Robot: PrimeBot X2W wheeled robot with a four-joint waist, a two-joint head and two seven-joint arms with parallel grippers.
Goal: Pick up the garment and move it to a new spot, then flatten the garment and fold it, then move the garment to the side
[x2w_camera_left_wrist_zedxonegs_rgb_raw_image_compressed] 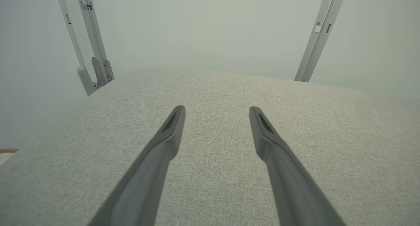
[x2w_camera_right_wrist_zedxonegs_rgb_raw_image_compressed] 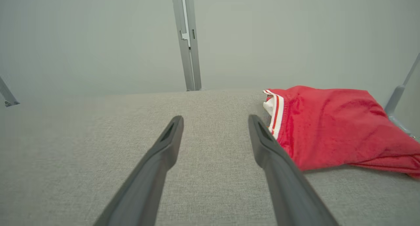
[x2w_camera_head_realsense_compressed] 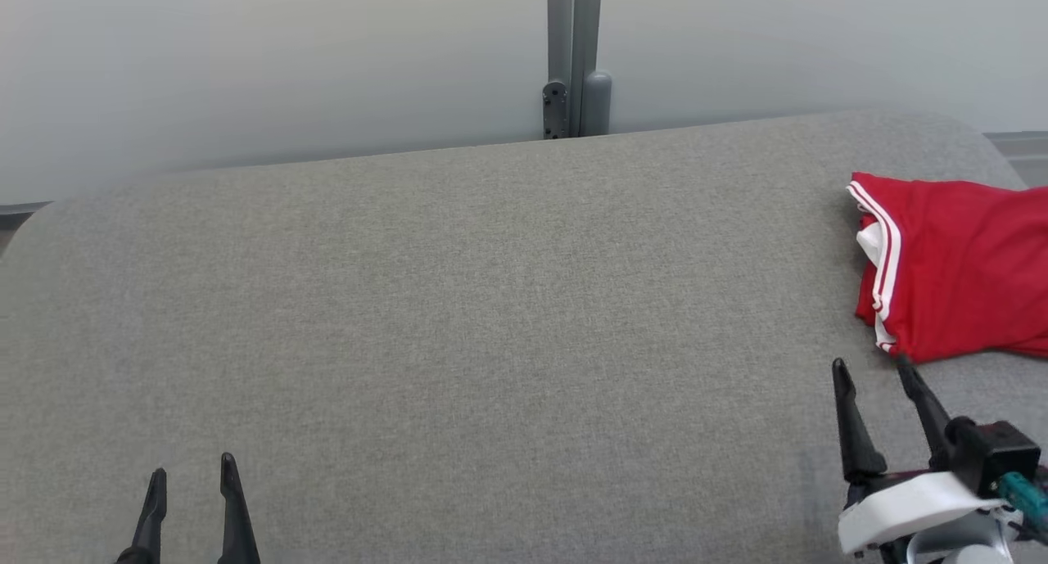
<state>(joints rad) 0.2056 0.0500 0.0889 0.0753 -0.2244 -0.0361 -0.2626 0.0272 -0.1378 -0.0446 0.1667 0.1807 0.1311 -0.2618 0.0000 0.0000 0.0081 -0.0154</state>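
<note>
- On right of grey fabric surface (x2w_camera_head_realsense_compressed: 491,302): bright red thin garment (x2w_camera_head_realsense_compressed: 958,261), white-striped trim.
- Right gripper (x2w_camera_head_realsense_compressed: 871,366): wide, empty, just beside it.
- Left gripper (x2w_camera_head_realsense_compressed: 192,466): near left, wide, empty.

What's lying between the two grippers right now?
Nothing; the head view shows bare grey cushion from the left gripper to the right gripper.

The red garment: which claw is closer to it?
Right. The right claw sits open just in front of the garment, one fingertip nearly at its striped corner. The left claw is open far off across the grey cushion, on the robot's left.
</note>
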